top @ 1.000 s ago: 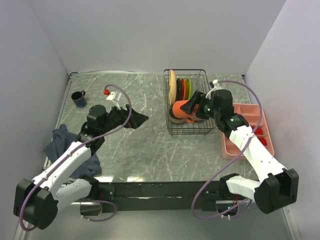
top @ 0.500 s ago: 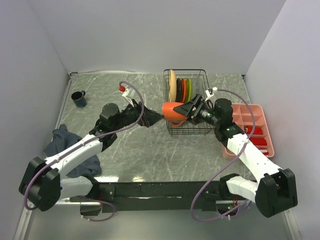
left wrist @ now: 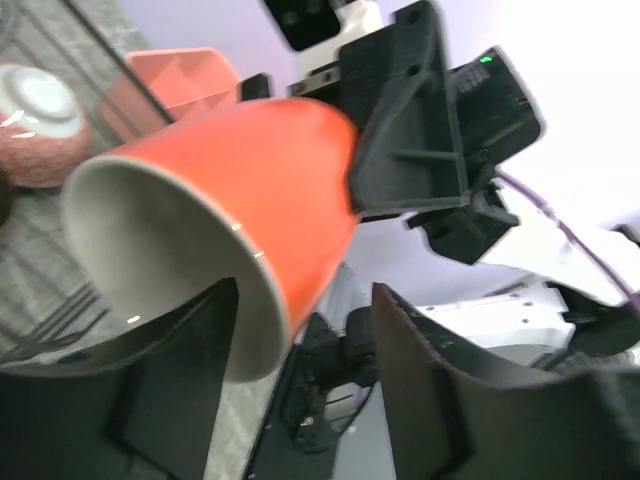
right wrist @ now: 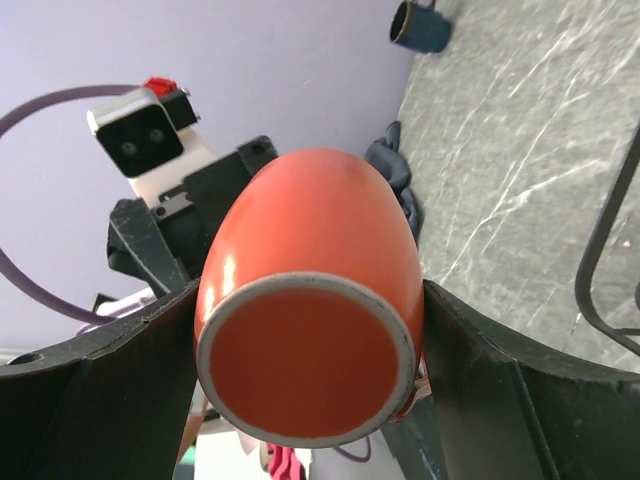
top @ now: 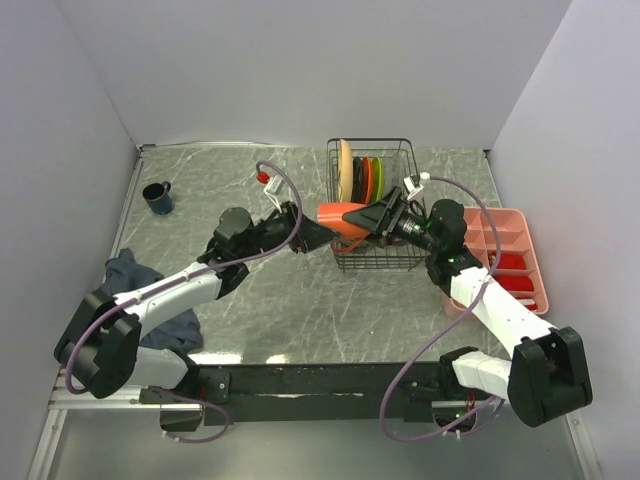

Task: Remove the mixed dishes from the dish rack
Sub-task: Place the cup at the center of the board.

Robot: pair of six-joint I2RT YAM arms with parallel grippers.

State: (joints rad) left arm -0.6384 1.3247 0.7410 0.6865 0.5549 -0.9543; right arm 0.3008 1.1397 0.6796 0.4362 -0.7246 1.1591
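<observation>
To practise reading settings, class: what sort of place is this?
Likely a robot test cell: plain walls enclose a marble-look table with a dish rack; the right gripper holds an orange mug.

Centre: orange mug [top: 338, 217], held aloft over the left wall of the dish rack [top: 372, 264], bars the way.
Lower centre: bare table [top: 300, 305], passable.

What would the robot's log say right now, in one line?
phase: likely handover | right gripper: shut on orange mug, held up beside dish rack | left gripper: open, at mug's rim | plates: upright in rack
</observation>
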